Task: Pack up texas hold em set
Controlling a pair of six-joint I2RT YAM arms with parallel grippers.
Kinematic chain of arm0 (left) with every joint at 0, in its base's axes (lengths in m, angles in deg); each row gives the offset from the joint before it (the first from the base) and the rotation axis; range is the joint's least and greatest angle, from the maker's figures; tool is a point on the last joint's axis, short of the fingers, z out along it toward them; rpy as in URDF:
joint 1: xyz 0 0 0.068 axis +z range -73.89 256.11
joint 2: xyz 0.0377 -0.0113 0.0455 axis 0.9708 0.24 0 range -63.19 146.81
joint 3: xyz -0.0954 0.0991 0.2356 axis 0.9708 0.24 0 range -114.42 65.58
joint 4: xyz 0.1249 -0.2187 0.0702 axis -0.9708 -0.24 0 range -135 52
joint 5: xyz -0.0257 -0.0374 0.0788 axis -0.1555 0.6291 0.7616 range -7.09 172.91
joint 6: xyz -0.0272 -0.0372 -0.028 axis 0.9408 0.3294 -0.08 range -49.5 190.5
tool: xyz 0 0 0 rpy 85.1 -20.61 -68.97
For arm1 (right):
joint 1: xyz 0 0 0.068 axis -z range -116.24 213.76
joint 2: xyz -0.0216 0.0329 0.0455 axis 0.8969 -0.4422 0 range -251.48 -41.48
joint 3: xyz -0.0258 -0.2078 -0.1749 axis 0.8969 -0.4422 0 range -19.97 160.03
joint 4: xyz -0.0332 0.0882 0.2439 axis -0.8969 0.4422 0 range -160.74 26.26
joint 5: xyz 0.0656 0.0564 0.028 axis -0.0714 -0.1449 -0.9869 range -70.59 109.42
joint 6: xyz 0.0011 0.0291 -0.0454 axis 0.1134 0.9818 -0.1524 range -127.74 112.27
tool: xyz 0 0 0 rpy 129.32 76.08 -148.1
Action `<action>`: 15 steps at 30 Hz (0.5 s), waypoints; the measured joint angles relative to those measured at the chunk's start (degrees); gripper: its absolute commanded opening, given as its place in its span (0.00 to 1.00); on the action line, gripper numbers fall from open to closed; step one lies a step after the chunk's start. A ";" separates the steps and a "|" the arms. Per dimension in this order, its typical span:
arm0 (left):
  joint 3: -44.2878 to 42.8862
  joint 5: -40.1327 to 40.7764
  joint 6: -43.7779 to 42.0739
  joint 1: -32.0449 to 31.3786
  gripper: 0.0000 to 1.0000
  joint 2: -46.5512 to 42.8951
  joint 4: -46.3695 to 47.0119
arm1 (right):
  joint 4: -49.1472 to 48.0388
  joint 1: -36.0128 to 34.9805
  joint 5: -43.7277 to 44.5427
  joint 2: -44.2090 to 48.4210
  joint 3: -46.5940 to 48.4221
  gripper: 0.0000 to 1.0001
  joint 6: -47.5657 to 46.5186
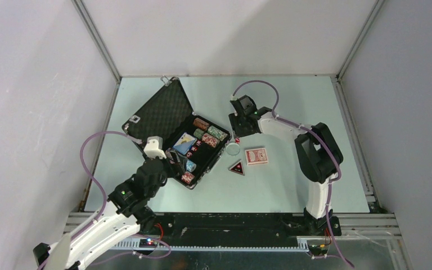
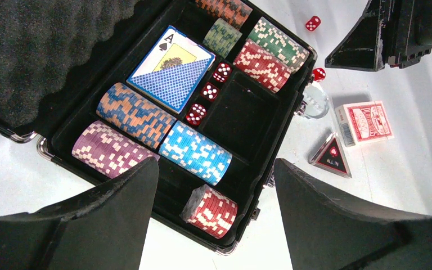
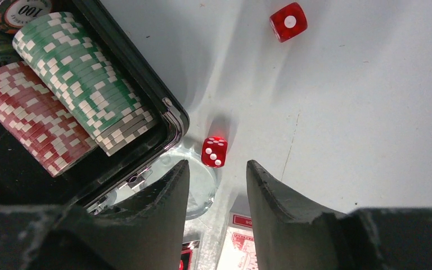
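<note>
The black briefcase (image 1: 157, 109) lies open, its foam lid (image 2: 34, 50) tilted back. Its base holds several chip stacks, a blue card deck (image 2: 171, 70) and three red dice (image 2: 209, 90). My left gripper (image 2: 215, 169) hovers open over the case's near end, above a red chip stack (image 2: 211, 211). On the table to the right of the case lie the red deck (image 1: 256, 156) and the black-red triangle (image 1: 237, 167). My right gripper (image 3: 217, 164) is closing, still empty, with one red die (image 3: 214, 151) just beyond its fingertips. Another die (image 3: 288, 21) lies farther off.
A clear round disc (image 3: 202, 185) lies by the case's corner latch, under my right gripper's left finger. Green chips (image 3: 84, 84) and red chips (image 3: 34, 121) fill the case's far right corner. White walls enclose the table on three sides.
</note>
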 measured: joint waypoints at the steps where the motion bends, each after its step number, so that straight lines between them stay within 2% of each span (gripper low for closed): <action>1: 0.00 0.00 0.00 0.00 0.82 0.00 0.00 | -0.07 0.00 0.02 -0.07 0.00 0.43 0.07; 15: 0.00 0.02 0.00 0.00 0.82 -0.31 -0.02 | -1.84 -0.61 0.68 -3.63 -0.02 0.37 2.05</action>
